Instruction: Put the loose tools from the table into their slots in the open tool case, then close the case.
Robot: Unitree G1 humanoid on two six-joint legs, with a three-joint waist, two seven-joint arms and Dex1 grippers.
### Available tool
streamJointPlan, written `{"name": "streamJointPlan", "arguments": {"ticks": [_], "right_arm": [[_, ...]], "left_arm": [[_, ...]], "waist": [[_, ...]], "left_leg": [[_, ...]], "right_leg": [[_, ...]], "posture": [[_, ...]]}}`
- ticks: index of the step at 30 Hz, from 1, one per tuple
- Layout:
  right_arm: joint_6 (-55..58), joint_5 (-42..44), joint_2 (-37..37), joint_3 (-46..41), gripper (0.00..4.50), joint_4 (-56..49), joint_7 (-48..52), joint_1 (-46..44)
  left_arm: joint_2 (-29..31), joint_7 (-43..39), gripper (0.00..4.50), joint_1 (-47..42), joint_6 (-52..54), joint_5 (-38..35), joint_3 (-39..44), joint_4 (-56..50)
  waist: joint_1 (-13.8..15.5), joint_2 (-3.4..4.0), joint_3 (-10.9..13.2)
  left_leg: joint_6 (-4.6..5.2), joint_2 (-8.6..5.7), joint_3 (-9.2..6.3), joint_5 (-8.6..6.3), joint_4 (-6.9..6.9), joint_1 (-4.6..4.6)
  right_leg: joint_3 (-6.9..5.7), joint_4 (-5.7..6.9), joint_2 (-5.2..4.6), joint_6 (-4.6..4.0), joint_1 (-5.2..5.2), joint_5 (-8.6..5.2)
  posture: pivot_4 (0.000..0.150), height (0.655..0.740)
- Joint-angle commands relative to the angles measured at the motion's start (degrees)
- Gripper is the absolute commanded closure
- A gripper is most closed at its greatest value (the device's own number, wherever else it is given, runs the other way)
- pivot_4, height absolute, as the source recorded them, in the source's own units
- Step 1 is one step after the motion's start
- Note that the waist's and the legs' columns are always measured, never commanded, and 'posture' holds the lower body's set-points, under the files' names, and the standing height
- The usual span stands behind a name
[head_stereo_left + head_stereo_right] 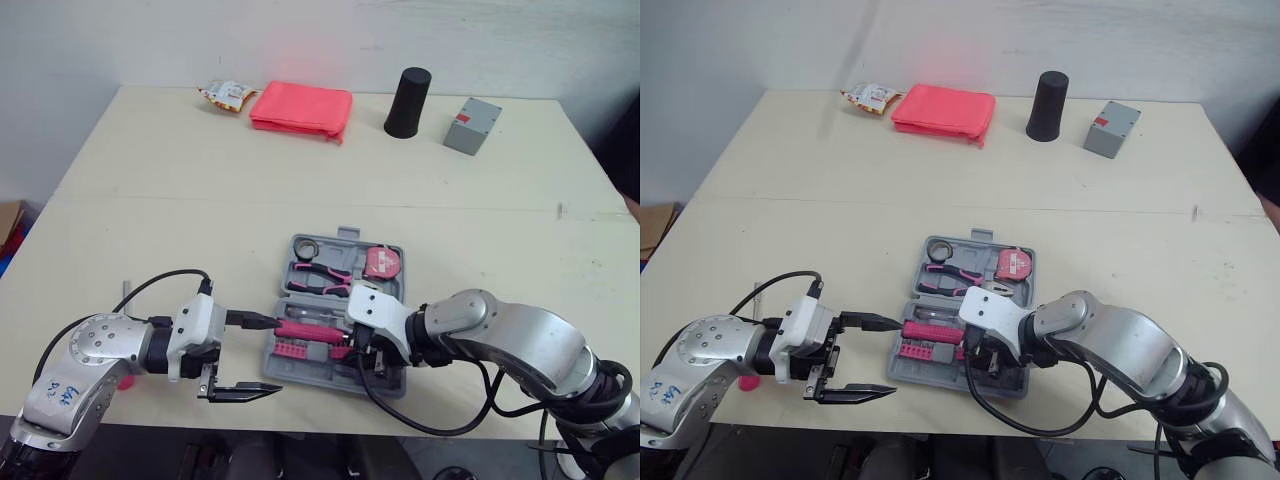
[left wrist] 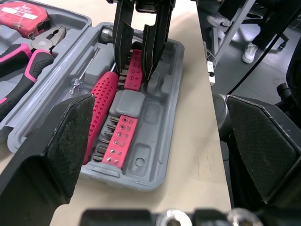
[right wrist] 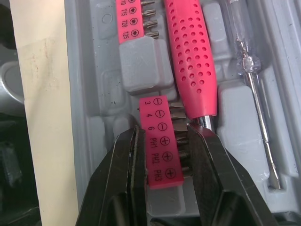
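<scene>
The case (image 2: 155,117) lies open near the table's (image 1: 200,200) front edge, lid half away from the robot. The right gripper (image 3: 164,134) reaches into the near half, its 2 jaws pinching a pink bit strip (image 3: 160,113) from both sides. Just beside the strip sit the pink screwdriver (image 3: 193,61), a clear tester (image 3: 244,47) and a 2nd bit strip (image 2: 117,141). The lid half holds pliers (image 1: 320,280), a tape measure (image 1: 382,262) and a tape roll (image 1: 305,246). The left gripper (image 1: 272,354) hovers at the case's left edge, jaws spread wide and holding nothing. Along the far edge stand a pink pouch (image 1: 302,108), a black cup (image 1: 408,102), a grey box (image 1: 472,126) and a packet (image 1: 228,95).
</scene>
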Motion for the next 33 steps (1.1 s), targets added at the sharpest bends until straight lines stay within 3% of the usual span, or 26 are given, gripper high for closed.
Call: {"name": "streamJointPlan", "arguments": {"ticks": [1, 4, 5, 8, 16, 20, 23, 28, 30, 33], "right_arm": [[1.06, 2.38, 1.66, -1.12, 3.63, -0.84, 0.38, 0.28], [1.45, 2.87, 2.42, -2.21, 3.63, -1.01, 0.1, 0.91], [1.32, 3.28, 2.45, -2.68, 2.59, -1.19, 0.32, 1.14], [0.1, 5.16, 3.36, -6.59, 1.3, -1.64, 0.9, 1.7], [-3.62, 11.13, -4.78, -16.13, 1.3, -4.78, 7.44, 3.61], [-16.87, 10.45, -5.36, -24.06, 1.3, -3.68, 11.24, 13.36], [-30.46, 4.13, -5.02, -22.98, 2.1, -2.42, 13.3, 21.34], [-49.13, -5.59, -1.98, -17.02, 4.46, 2.68, 15.48, 29.18], [-56.75, -11.91, -3.59, -12.86, 4.46, 6.01, 17.88, 31.1], [-58.05, -13.23, -0.95, -11.74, 4.46, 8.44, 15.59, 30.97]], "left_arm": [[0.37, -0.29, 0.0, 0.31, -0.66, 0.2, 0.36, -0.73], [0.51, -0.41, 0.0, 0.14, -0.62, 0.26, 0.41, -0.42], [0.54, -0.45, 0.0, 0.09, -0.64, 0.31, 0.4, -0.31], [0.6, -0.58, 0.0, -0.06, -0.65, 0.37, 0.43, 0.03], [0.54, -0.57, 0.0, -0.11, -0.26, 0.15, 0.43, 0.31], [0.09, -0.18, 0.0, -0.34, -0.65, 0.26, 0.49, 0.6], [-0.3, 0.06, 0.0, -1.18, -1.05, 0.53, 0.09, 1.15], [-0.32, 0.02, 0.0, -2.24, -0.88, 0.47, -0.16, 1.49], [-0.12, -0.13, 0.0, -2.26, -0.79, 0.49, -0.09, 1.53], [0.18, -0.27, 0.0, -2.08, -0.61, 0.31, 0.28, 1.43]], "waist": [[0.02, 0.0, 0.0], [0.06, 0.0, 0.0], [0.1, 0.0, 0.0], [0.07, 0.0, 0.0], [0.25, 0.0, 0.0], [0.37, -0.02, -0.01], [0.4, -0.04, -0.02], [0.18, -0.05, -0.01], [0.32, -0.06, 0.0], [0.22, -0.1, 0.02]], "left_leg": [[0.0, 0.0, 0.0, 0.0, -0.01, 0.0], [0.0, 0.0, 0.0, 0.0, -0.03, -0.01], [0.0, 0.0, 0.0, 0.0, -0.03, -0.01], [0.01, -0.01, 0.0, 0.0, -0.02, -0.03], [0.1, -0.03, -0.01, -0.02, -0.03, -0.03], [0.13, -0.02, -0.02, -0.04, -0.08, -0.03], [0.11, -0.04, 0.0, -0.04, -0.08, -0.05], [0.05, -0.03, 0.05, 0.01, 0.01, -0.01], [0.0, -0.04, 0.04, 0.04, 0.01, 0.05], [-0.01, -0.03, 0.04, 0.06, 0.04, 0.06]], "right_leg": [[0.0, 0.0, 0.0, 0.0, -0.01, 0.0], [-0.01, 0.0, 0.0, -0.01, -0.02, -0.01], [-0.01, -0.01, 0.0, -0.01, -0.02, -0.01], [-0.01, -0.02, -0.02, -0.01, -0.02, -0.01], [-0.03, -0.01, -0.03, -0.01, -0.01, -0.01], [-0.04, -0.15, 0.01, -0.01, 0.03, -0.01], [-0.01, -0.23, 0.03, 0.0, 0.06, -0.01], [0.04, -0.15, 0.06, 0.03, 0.09, 0.01], [0.04, -0.1, 0.09, 0.03, 0.12, 0.01], [0.05, -0.07, 0.09, 0.03, 0.13, 0.01]], "posture": [[0.15, 0.74], [0.15, 0.74], [0.15, 0.74], [0.15, 0.74], [0.15, 0.74], [0.15, 0.74], [0.15, 0.74], [0.15, 0.74], [0.15, 0.74], [0.15, 0.74]]}}
